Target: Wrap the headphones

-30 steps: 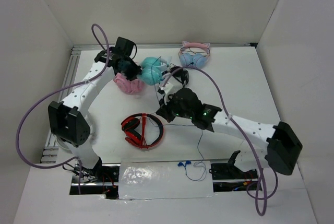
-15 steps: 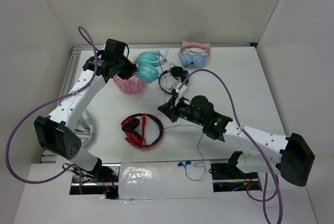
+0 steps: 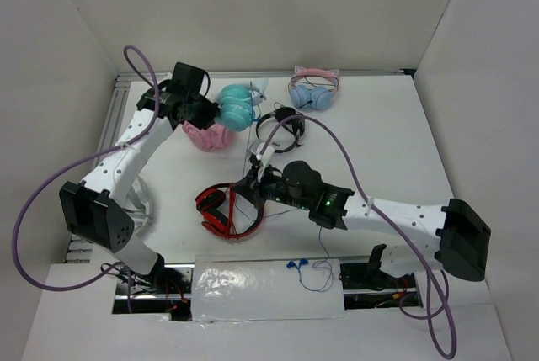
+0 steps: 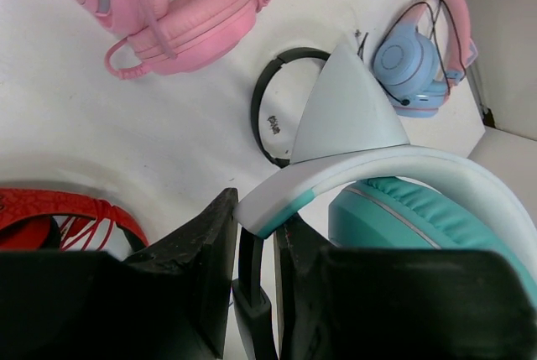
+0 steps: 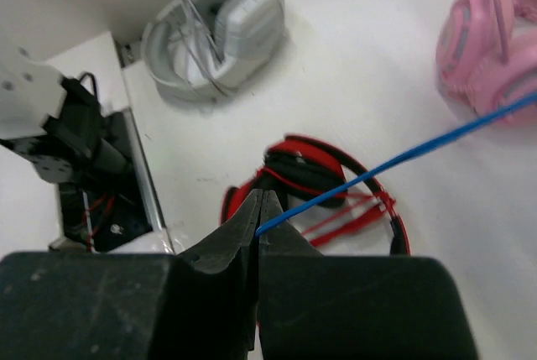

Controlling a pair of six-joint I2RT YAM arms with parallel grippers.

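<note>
Firmly in left hand [image 4: 256,238], headphones [image 4: 411,209]; cable [image 5: 377,173] in right hand [image 5: 258,207].

No text is reading clearly anywhere; small white print is showing on the black headband [image 4: 267,121], too blurred to decipher.

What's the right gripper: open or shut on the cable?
Shut on the blue cable: the right gripper has tips together, the cable running straight out from between them.
</note>
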